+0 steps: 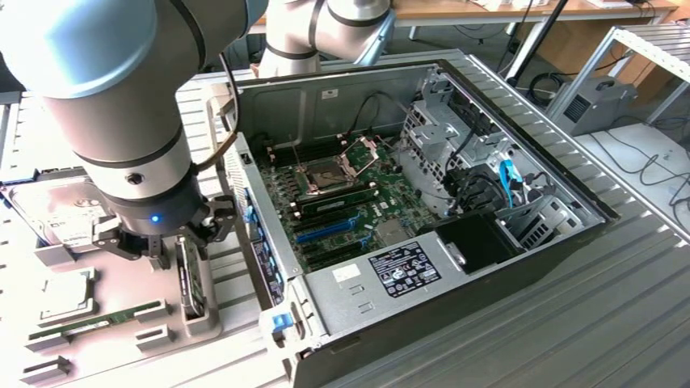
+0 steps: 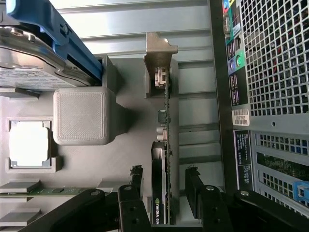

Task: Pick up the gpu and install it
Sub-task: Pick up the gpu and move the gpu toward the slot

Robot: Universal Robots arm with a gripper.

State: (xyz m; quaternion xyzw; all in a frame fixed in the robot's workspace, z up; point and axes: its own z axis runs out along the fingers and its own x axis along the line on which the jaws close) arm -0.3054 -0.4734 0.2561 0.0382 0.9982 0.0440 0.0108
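The gpu (image 2: 164, 135) stands on its edge in a slot of the grey parts holder (image 2: 120, 159), with its silvery bracket (image 2: 159, 53) at one end and a black labelled face showing between the fingers. My gripper (image 2: 165, 189) is open and straddles the card. One finger (image 2: 136, 186) stands on each side with a gap to the card, so neither touches it. In the exterior view the gripper (image 1: 178, 246) hangs low over the gpu (image 1: 192, 287), just to the exterior view's left of the open computer case (image 1: 518, 267).
On the holder lie a silver hard drive (image 1: 60, 214) in a blue carrier (image 2: 53, 34), a CPU (image 1: 67, 295) and a green RAM stick (image 1: 92, 323). The case's motherboard (image 1: 345, 202) shows blue slots (image 1: 323, 230). Its perforated back panel (image 2: 275, 72) stands close beside the gpu.
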